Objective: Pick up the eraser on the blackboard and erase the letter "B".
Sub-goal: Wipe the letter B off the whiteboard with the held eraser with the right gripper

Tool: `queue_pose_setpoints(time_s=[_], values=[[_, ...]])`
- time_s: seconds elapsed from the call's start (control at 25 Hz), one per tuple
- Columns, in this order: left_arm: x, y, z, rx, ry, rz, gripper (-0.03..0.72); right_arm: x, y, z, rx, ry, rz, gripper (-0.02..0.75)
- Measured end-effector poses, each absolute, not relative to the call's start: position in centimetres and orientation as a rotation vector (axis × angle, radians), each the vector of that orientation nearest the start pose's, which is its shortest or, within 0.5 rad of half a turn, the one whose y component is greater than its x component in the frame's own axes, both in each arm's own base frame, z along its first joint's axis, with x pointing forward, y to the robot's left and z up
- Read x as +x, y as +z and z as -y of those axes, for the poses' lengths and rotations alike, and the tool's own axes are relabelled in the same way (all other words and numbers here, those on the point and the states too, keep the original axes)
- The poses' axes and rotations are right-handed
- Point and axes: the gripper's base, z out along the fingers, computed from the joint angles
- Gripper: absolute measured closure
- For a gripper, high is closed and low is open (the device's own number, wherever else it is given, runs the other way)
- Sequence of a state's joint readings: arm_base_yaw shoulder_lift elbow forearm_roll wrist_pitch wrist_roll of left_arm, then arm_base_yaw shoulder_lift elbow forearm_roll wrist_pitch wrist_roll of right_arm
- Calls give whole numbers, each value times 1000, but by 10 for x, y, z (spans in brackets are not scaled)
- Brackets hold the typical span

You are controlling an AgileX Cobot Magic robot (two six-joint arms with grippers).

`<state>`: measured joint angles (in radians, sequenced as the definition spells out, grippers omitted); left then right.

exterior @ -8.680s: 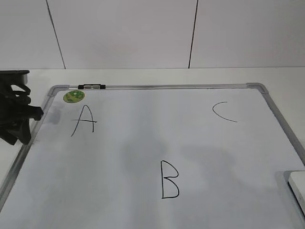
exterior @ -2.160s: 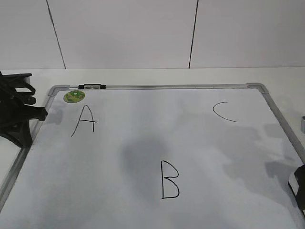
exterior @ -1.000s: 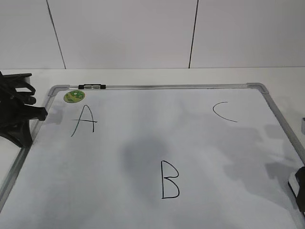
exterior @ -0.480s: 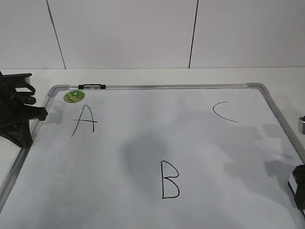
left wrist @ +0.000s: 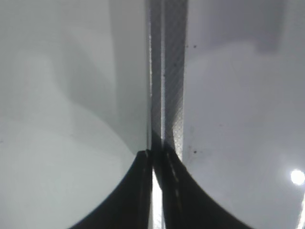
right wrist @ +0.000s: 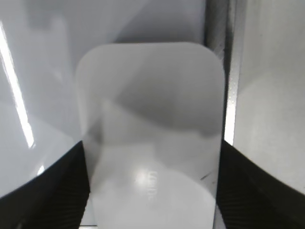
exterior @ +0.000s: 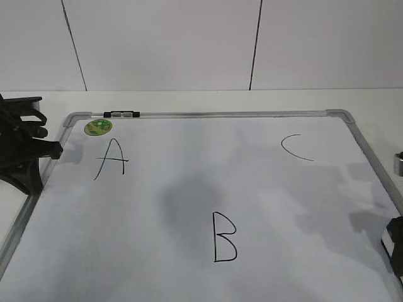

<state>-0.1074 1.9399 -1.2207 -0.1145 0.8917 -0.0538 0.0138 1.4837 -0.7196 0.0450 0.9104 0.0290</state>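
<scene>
Straddling the eraser (right wrist: 151,138) at the whiteboard's (exterior: 189,189) right edge.
Left gripper (left wrist: 155,157) sitting closed over the whiteboard's left frame; letter "B" (exterior: 224,236) sitting unerased mid-board; right gripper (right wrist: 151,191) standing wide, fingers flanking the eraser.

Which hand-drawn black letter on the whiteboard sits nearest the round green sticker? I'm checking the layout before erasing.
The angular black letter "A", directly below the round green sticker in the whiteboard's far-left corner. The "B" sits low in the middle; the curved "C" is far right.
</scene>
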Motion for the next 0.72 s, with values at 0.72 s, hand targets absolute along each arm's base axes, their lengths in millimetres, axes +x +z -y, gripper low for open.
queue_pose_setpoints(time_s=[0.72], values=[[355,152,46,-25,-146,-3098,657,222,178,-6,56,50,-3168,200]])
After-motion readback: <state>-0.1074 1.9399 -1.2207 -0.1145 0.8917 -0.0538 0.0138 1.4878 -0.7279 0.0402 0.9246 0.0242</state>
